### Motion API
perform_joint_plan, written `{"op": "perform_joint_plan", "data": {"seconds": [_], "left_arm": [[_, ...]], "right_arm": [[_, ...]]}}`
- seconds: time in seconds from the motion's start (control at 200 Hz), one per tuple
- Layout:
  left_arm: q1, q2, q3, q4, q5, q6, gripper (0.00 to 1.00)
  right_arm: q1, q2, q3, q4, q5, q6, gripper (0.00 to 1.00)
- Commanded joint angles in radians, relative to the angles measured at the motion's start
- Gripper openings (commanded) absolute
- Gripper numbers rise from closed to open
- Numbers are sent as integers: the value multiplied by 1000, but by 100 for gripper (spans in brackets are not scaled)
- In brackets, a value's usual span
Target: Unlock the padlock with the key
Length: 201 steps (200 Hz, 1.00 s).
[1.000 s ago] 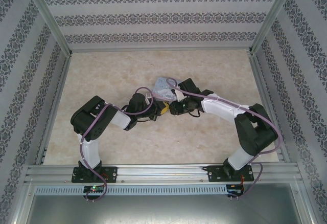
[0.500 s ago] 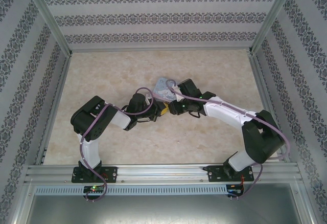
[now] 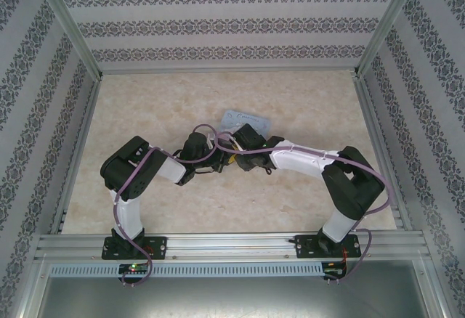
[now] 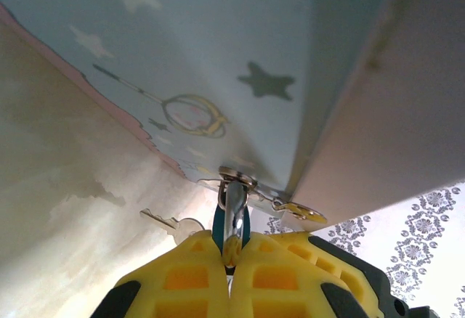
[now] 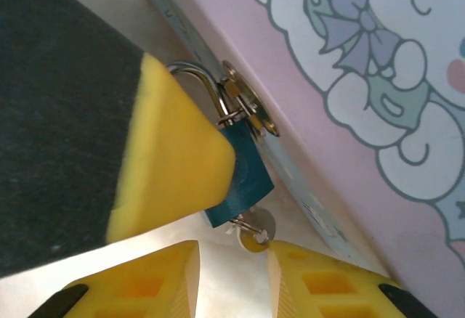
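At the bottom edge of the right wrist view, the right gripper (image 5: 234,258) stood released, jaws apart just below the key (image 5: 256,237) and gripping nothing. Above it, toward the frame's centre, the padlock (image 5: 243,180) hung from the hasp (image 5: 243,107) of the tin (image 5: 349,115), with the left gripper (image 4: 231,245) clenched on its body. Taking the key looked to be the step in hand. The next move called for pinching its bow squarely; whether the blade already sat in the padlock could not be told.

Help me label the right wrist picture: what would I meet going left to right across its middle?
left tool's finger → padlock → tin box
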Motion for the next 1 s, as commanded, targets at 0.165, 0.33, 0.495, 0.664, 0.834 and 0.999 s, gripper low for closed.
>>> {"op": "perform_joint_plan", "data": {"seconds": [0.165,0.33,0.495,0.664,0.834,0.999], "left_arm": [[-6,-26,0,-6,35,28,0],[-5,-26,-1,-4,41,27,0],[-6,-28,-9,0,45,26,0],[-6,-29,-17,4,38,22,0],[-5,-25,-15,2,26,23,0],[-5,-17,-12,-2,20,29,0]], "right_arm": [[8,48,61,39,102,-11,28],[5,85,95,55,103,1,19],[-13,86,110,72,61,33,5],[-51,40,93,72,-26,69,0],[-111,-57,28,70,-248,127,29],[-143,-167,-69,94,-321,217,52]]}}
